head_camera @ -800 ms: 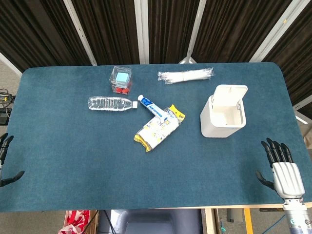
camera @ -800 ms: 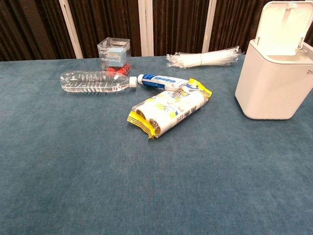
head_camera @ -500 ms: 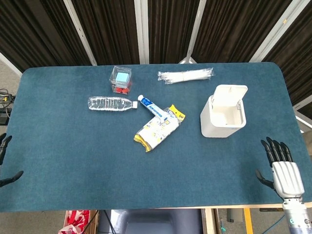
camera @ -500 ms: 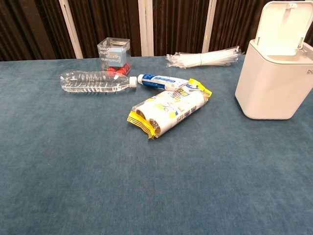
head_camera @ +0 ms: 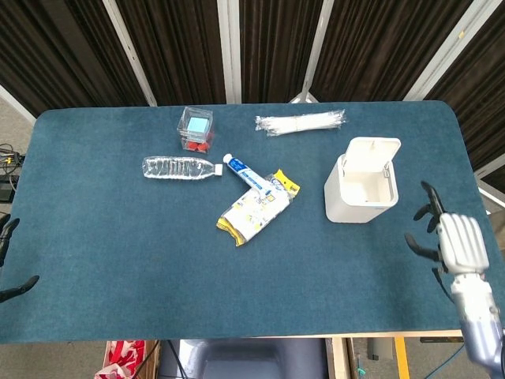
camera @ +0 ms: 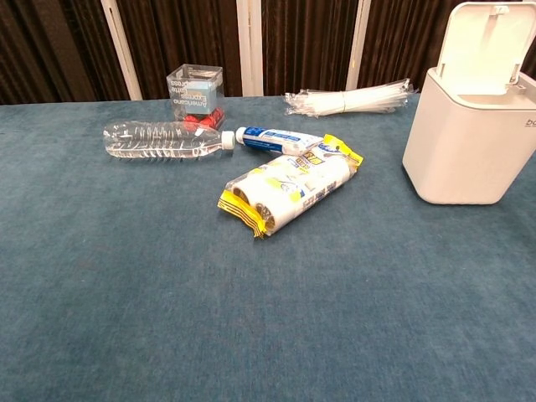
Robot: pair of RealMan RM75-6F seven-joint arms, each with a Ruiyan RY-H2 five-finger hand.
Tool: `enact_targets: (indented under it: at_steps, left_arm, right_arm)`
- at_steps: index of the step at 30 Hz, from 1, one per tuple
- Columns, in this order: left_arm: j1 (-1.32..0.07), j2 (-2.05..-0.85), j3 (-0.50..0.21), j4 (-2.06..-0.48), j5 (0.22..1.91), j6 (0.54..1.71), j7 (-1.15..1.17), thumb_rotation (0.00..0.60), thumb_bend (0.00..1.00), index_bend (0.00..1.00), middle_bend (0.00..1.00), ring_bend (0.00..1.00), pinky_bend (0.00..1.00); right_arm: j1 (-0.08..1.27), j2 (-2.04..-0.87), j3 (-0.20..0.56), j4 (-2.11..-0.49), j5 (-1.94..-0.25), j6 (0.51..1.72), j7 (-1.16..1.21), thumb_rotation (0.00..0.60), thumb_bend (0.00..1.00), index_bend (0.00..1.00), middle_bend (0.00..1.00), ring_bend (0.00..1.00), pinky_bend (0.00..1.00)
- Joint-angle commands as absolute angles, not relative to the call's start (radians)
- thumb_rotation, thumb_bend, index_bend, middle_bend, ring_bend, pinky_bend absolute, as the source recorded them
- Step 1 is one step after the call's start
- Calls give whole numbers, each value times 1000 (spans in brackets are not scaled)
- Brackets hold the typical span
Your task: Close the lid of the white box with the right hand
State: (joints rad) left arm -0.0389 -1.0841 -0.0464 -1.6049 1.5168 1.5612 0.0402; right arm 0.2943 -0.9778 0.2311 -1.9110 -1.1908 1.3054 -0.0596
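Observation:
The white box (head_camera: 361, 192) stands on the right part of the blue table, its lid (head_camera: 374, 154) tipped up and back so the inside shows. In the chest view the box (camera: 469, 142) fills the right edge with the lid (camera: 487, 43) upright. My right hand (head_camera: 451, 241) hovers near the table's right edge, right of and a little nearer than the box, fingers spread and holding nothing, blurred by motion. Only the dark fingertips of my left hand (head_camera: 9, 260) peek in at the left edge of the head view, apart and empty.
Mid-table lie a yellow-and-white packet (head_camera: 256, 208), a toothpaste tube (head_camera: 244, 173) and a clear water bottle (head_camera: 180, 167). A clear cube with a blue top (head_camera: 195, 128) and a bag of white sticks (head_camera: 300, 121) sit toward the far edge.
My right hand has risen from the table's near right corner toward the box. The left hand has slipped slightly further out of view. The box and lid are unchanged.

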Motion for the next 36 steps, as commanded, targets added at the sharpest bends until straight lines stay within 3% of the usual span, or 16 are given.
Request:
enact_targets:
  at_steps: [1, 6, 11, 23, 36]
  left_arm:
    - [-45, -1086, -48, -1607, 1515, 1552, 40, 600, 0, 0, 0, 0, 0]
    - [-54, -1090, -51, -1605, 1512, 1539, 38, 600, 0, 0, 0, 0, 0]
    - [-56, -1088, -49, -1606, 1508, 1531, 33, 600, 0, 0, 0, 0, 0]
    - [-58, -1086, -52, -1597, 1515, 1539, 28, 600, 0, 0, 0, 0, 0]
    - [-66, -1096, -56, -1587, 1510, 1530, 30, 600, 0, 0, 0, 0, 0]
  right_arm:
    - [434, -896, 367, -1978, -969, 1152, -110, 600, 476, 0, 789, 914, 807]
    - [567, -863, 446, -1946, -741, 1037, -176, 600, 623, 0, 832, 954, 838]
    - [677, -861, 465, -1887, -530, 942, -235, 600, 686, 0, 837, 959, 846]
    - [877, -909, 411, -1760, -169, 820, -333, 600, 695, 16, 837, 959, 846]
    - [976, -973, 360, -1690, -76, 831, -382, 600, 697, 317, 843, 963, 846]
